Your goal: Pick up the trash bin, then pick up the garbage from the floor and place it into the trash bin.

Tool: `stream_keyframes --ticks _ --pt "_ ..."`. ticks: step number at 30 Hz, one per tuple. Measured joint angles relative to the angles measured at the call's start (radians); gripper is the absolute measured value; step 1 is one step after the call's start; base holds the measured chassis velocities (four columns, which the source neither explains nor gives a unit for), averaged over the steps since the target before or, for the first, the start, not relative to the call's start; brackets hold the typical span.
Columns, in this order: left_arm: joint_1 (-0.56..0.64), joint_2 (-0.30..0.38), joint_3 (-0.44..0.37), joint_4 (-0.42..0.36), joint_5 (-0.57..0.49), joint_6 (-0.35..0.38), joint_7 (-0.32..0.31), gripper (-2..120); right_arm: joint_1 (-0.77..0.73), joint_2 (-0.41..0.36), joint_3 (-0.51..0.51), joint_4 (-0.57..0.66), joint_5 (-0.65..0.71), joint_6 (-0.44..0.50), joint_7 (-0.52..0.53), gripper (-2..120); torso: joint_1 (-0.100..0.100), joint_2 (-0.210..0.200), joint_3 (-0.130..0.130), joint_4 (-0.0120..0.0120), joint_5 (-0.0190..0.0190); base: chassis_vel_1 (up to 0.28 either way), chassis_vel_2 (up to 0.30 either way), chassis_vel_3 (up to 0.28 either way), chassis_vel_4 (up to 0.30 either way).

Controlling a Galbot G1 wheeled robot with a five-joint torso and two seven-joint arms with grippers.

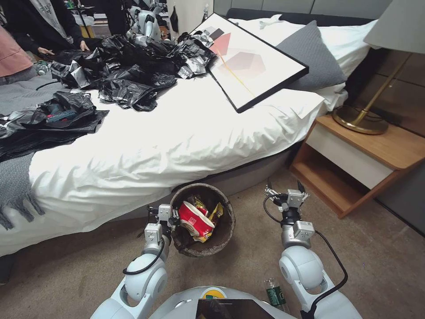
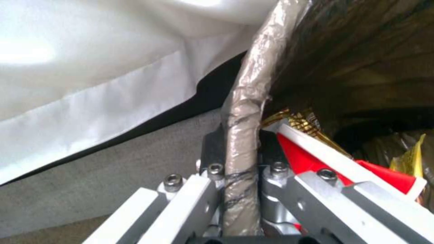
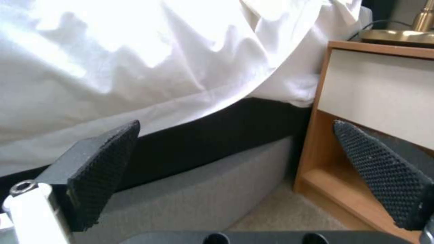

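The trash bin (image 1: 222, 234), lined with a dark bag, hangs just above the carpet in front of the bed. My left gripper (image 1: 170, 218) is shut on its near-left rim; in the left wrist view the gripper (image 2: 239, 144) pinches the bag-wrapped rim (image 2: 246, 101). Inside the bin lie a red-and-white noodle cup (image 1: 195, 220) (image 2: 307, 159) and yellow wrappers (image 1: 216, 212) (image 2: 409, 159). A green-labelled clear bottle (image 1: 275, 294) lies on the floor by my base. My right gripper (image 1: 285, 189) (image 3: 235, 127) is open and holds nothing, out over the floor to the right of the bin.
The white-sheeted bed (image 1: 177, 141) runs just behind the bin, with black plastic bags (image 1: 128, 71) and a framed picture (image 1: 252, 62) on it. A wooden nightstand (image 1: 354, 164) (image 3: 375, 88) with a brass lamp (image 1: 361, 119) stands at the right. Open carpet (image 1: 376, 266) lies to the right.
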Motion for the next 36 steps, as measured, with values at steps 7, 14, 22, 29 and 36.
stream_keyframes --ticks 7,14,22,29,36 --pt "-0.002 0.000 0.002 0.000 0.002 0.000 0.000 0 0.002 0.001 0.003 0.000 0.001 -0.004 0.007 100 0.000 0.000 0.000 -0.0003 0.0002 0.000 0.000 0.000 0.000" --pt "-0.002 0.002 0.004 0.000 0.003 -0.001 -0.001 0 0.004 0.002 0.009 -0.004 0.001 -0.005 0.012 100 0.000 0.000 0.000 -0.0003 0.0002 0.000 0.000 0.000 0.000" --pt "-0.003 0.003 0.004 0.000 0.003 -0.001 -0.003 0 0.008 0.001 0.019 -0.006 0.010 -0.011 0.017 100 0.000 0.000 0.000 -0.0002 0.0002 0.000 0.000 0.000 0.000" --pt "-0.003 0.003 0.005 0.000 0.003 -0.001 -0.004 0 0.009 0.001 0.022 -0.006 0.016 -0.017 0.020 100 0.000 0.000 0.000 0.0000 0.0002 0.000 0.000 0.000 0.000" --pt "-0.002 0.003 0.005 -0.002 0.004 -0.002 -0.005 0 0.008 0.004 0.022 -0.006 0.016 -0.019 0.021 100 0.000 0.000 0.000 -0.0001 0.0002 0.007 -0.007 -0.007 0.006"
